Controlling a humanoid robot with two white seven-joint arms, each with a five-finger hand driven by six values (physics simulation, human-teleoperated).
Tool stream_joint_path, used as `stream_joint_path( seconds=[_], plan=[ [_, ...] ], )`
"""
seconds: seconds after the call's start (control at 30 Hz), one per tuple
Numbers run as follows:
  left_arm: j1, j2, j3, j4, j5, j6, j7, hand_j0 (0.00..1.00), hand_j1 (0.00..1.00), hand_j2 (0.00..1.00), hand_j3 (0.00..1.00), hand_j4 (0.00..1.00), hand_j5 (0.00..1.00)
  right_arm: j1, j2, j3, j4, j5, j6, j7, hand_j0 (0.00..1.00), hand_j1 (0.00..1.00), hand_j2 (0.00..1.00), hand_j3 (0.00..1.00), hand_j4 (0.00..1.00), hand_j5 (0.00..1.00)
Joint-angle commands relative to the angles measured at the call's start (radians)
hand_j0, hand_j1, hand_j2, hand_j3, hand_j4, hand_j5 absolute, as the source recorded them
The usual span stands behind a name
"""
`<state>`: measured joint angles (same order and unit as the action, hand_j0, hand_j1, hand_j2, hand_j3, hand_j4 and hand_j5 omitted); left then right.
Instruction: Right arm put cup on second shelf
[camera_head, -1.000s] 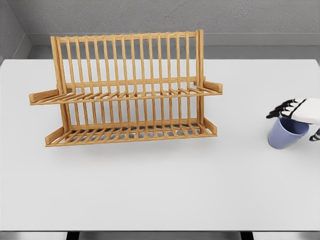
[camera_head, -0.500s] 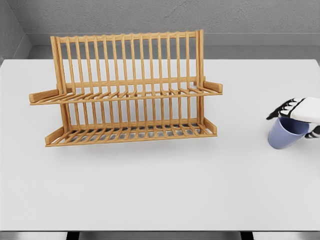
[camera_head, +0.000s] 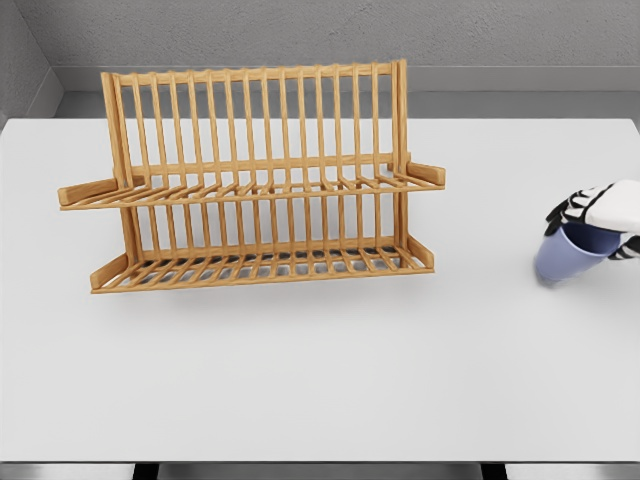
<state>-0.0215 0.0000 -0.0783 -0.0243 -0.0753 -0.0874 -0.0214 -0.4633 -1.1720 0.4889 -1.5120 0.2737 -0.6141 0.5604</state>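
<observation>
right hand (camera_head: 604, 212) reaches in palm-down, fingers curled gripping the tilted cup (camera_head: 567, 256).

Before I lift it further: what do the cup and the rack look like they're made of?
Cup: smooth, matte blue-lavender, probably plastic or glazed ceramic; the render leaves it open. Rack: light wood, going by the warm tan slats with faint grain, unpainted. The right hand grips the cup's rim.

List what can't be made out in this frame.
- Right hand, head view: wrist and arm cut off by the right edge.
- Cup: rim's right side hidden under the hand; whether its base touches the table is unclear.
- Left arm: out of view.
</observation>
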Motion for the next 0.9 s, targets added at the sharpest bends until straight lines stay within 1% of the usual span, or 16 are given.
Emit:
stream_joint_path(
  seconds=[0.0,0.13,0.37,0.5,0.6,0.77,0.87],
  plan=[
    [0.000,0.000,0.000,0.000,0.000,0.000,0.000,1.00,1.00,1.00,1.00,1.00,1.00,0.000,-0.002,-0.004,-0.001,-0.007,0.003,0.001,0.63,0.63,0.63,0.63,0.63,0.63],
    [0.000,0.000,0.000,0.000,0.000,0.000,0.000,1.00,1.00,1.00,1.00,1.00,1.00,-0.043,-0.003,-0.004,-0.001,-0.007,0.003,0.003,0.63,0.63,0.63,0.63,0.63,0.63],
    [0.000,0.000,0.000,0.000,0.000,0.000,0.000,1.00,1.00,1.00,1.00,1.00,1.00,-0.087,-0.003,-0.015,0.001,-0.007,0.003,0.004,0.63,0.63,0.63,0.63,0.63,0.63],
    [0.000,0.000,0.000,0.001,0.000,0.000,0.000,1.00,1.00,1.00,1.00,1.00,1.00,-0.087,-0.002,-0.073,-0.001,-0.007,0.003,0.004,0.64,0.64,0.64,0.64,0.64,0.64],
    [0.000,0.000,0.000,0.000,0.000,0.000,0.000,1.00,1.00,1.00,1.00,1.00,1.00,-0.109,0.005,-0.075,-0.001,-0.008,0.003,0.004,0.64,0.64,0.64,0.64,0.64,0.64],
    [0.000,0.000,0.000,0.000,0.000,0.000,0.000,1.00,1.00,1.00,1.00,1.00,1.00,-0.137,0.037,-0.075,-0.004,-0.010,0.003,0.004,0.64,0.64,0.64,0.64,0.64,0.64],
    [0.000,0.000,0.000,0.000,0.000,0.000,0.000,1.00,1.00,1.00,1.00,1.00,1.00,-0.152,0.064,-0.075,-0.022,-0.011,0.003,0.004,0.64,0.64,0.64,0.64,0.64,0.64]
  ],
)
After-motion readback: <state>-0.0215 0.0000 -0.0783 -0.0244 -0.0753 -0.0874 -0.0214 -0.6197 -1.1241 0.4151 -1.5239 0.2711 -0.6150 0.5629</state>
